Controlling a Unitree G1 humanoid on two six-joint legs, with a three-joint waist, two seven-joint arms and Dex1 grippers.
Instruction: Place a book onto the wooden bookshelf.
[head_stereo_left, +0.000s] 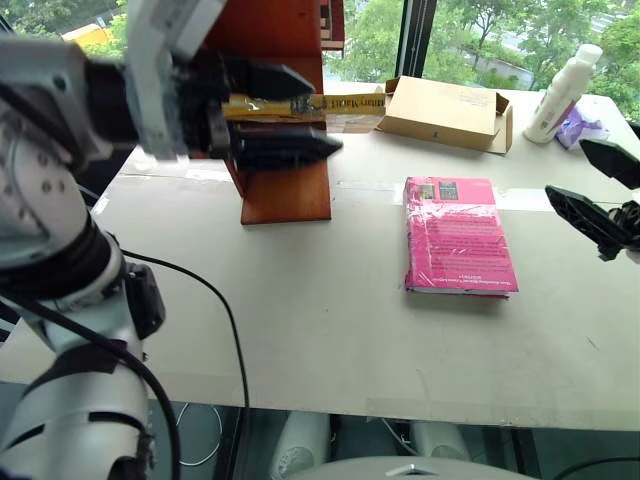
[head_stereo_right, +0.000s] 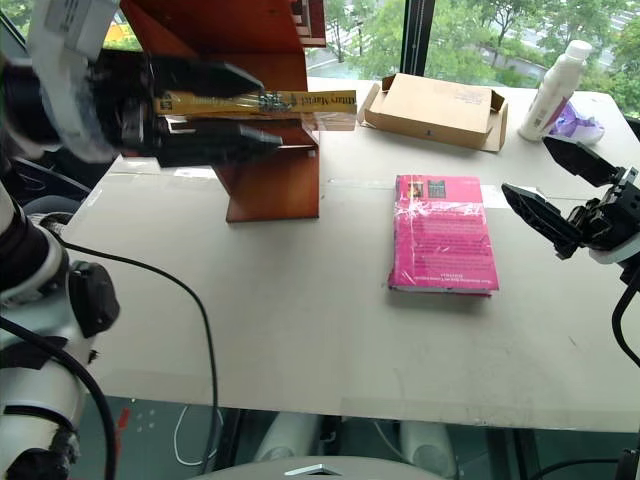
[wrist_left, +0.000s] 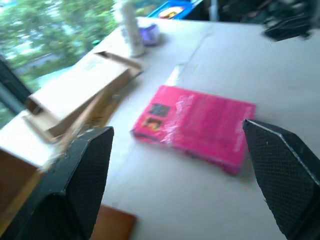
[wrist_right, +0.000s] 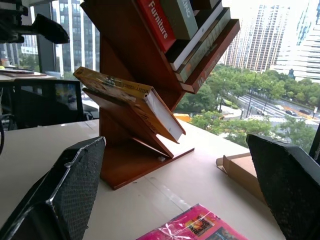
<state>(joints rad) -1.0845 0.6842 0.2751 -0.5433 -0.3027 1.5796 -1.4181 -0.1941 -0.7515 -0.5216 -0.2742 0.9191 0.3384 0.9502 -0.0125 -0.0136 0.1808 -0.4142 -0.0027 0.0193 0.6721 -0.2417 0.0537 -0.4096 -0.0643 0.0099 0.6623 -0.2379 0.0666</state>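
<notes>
At the far left, the left gripper (head_stereo_left: 300, 112) is seen with its two black fingers (head_stereo_left: 282, 80) spread apart, one above and one below the yellow spine; whether they touch it cannot be told. The thick yellow-orange book with the glossy cover (wrist_right: 131, 101) lies tilted on a slanted lower shelf of the tall reddish-brown polished wooden bookshelf (wrist_right: 131, 60), one end jutting past the shelf edge. It is judged stiff, fairly heavy and slippery on that slope, best gripped across the spine near mid-length. Further right, a thinner bright pink book (head_stereo_left: 458, 236) lies flat on the pale counter (head_stereo_left: 320, 340). At the far right, the right gripper (head_stereo_right: 548, 190) hangs released, holding nothing.
</notes>
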